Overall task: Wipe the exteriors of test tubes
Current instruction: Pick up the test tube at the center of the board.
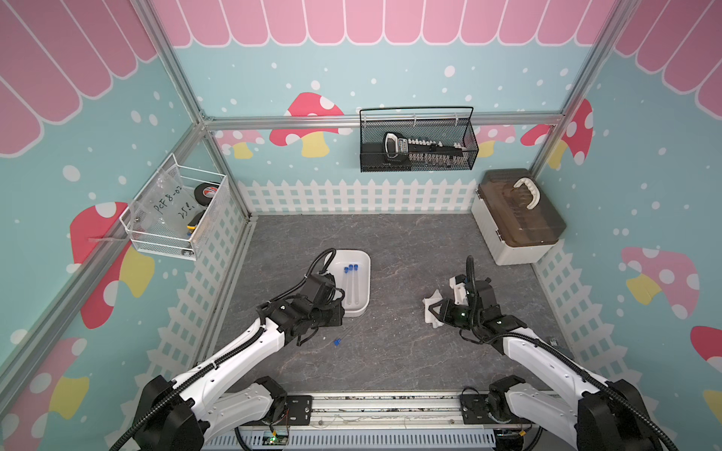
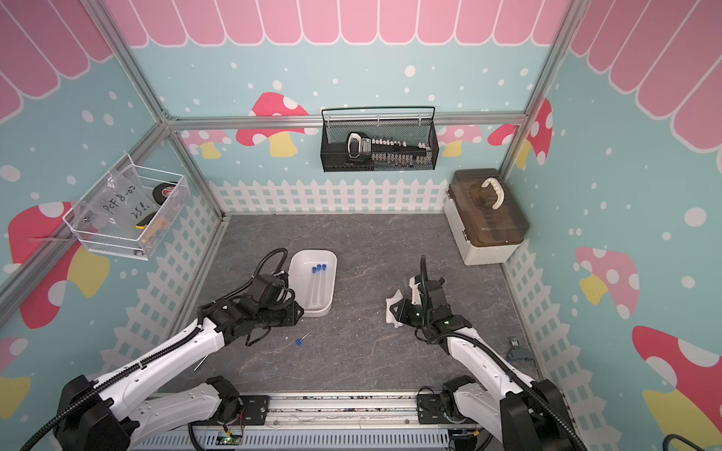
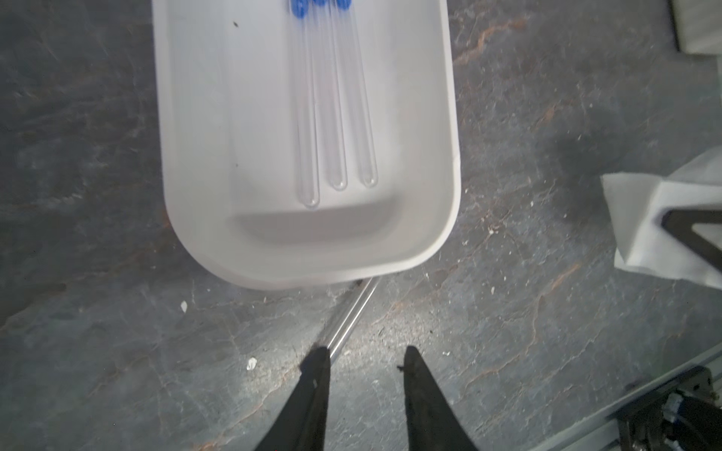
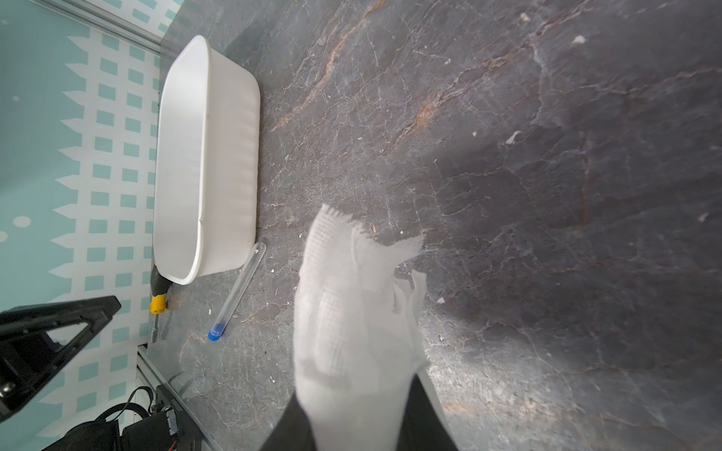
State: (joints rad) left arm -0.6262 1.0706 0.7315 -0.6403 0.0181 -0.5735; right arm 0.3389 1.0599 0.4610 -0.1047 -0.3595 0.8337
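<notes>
- You have three test tubes (image 3: 334,117) lying side by side inside the white tray (image 3: 187,156). Their blue caps are all at the tray's far end and their rounded ends point back toward the robot.
- Your fourth tube (image 4: 238,291) lies flat on the grey surface (image 4: 547,156), outside the tray. Its rounded end sits just beside the tray's near corner, and its blue cap points away from the tray toward the robot's base.
- Your left pincer (image 3: 365,355) hovers low over that fourth tube with its fingers spread apart and nothing between them. The tube runs up to the inner edge of one fingertip and is hidden behind it, so you cannot tell whether the two touch.
- Your right pincer (image 4: 353,394) is clamped on the white cloth (image 4: 344,312). The cloth is bunched and sticks out past the fingertips with a frayed edge. It is on the right side of the surface, well apart from the tray and from all four tubes.
- Farther out, a black wire basket (image 1: 418,156) hangs on the back wall and a white wire basket (image 1: 176,218) hangs on the left wall. A white box with a brown lid (image 1: 515,218) stands in the far right corner of the surface.
</notes>
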